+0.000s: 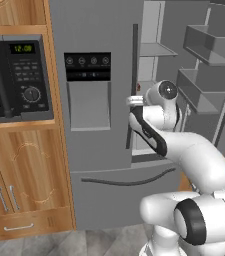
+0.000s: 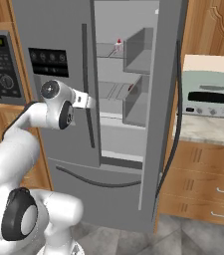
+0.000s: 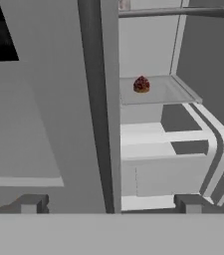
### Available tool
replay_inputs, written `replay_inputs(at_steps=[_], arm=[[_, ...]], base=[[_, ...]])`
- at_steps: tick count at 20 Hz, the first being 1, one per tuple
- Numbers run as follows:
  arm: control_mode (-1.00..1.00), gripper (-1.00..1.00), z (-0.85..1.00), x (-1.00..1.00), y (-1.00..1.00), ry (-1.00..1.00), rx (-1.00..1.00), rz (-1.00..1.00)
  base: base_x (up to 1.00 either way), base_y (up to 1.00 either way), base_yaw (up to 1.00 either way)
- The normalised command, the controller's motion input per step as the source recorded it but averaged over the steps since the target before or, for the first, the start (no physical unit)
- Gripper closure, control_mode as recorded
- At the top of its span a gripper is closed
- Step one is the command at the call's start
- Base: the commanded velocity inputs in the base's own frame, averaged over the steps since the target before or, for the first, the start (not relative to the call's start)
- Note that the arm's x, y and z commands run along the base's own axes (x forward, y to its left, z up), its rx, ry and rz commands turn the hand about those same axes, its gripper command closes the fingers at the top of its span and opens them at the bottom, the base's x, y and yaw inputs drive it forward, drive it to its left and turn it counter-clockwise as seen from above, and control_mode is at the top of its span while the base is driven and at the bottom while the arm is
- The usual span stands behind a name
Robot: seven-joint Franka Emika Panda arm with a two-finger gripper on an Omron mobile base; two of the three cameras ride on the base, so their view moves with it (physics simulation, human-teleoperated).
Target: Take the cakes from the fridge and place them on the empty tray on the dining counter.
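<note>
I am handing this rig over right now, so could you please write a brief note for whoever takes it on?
Gripper: jaws open, holding nothing, in front of the fridge, level with the gap at the left door's edge.
Fridge: right door open, left door shut.
Dark round cake: on a middle shelf inside.
White slice with cherry: on a higher shelf.
Done: fridge opened.
Left: grasp each cake and carry both to the blue tray on the dining counter.
</note>
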Motion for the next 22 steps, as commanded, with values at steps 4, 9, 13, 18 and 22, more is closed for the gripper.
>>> replay_inputs(at_steps=[4,9,13,18,22], arm=[[-1.0,-1.0,0.11,0.33,0.0,-0.04,0.0,0.0],[-1.0,-1.0,0.15,0.31,0.0,0.0,0.01,0.0],[-1.0,-1.0,0.0,0.38,-0.02,-0.05,0.01,0.0],[-1.0,-1.0,0.0,0.51,0.0,-0.06,0.0,0.0],[-1.0,-1.0,0.0,0.56,0.0,-0.12,0.0,0.0]], base=[[0.0,0.0,0.0],[0.0,0.0,0.0],[0.0,0.0,0.0],[0.0,0.0,0.0],[0.0,0.0,0.0]])
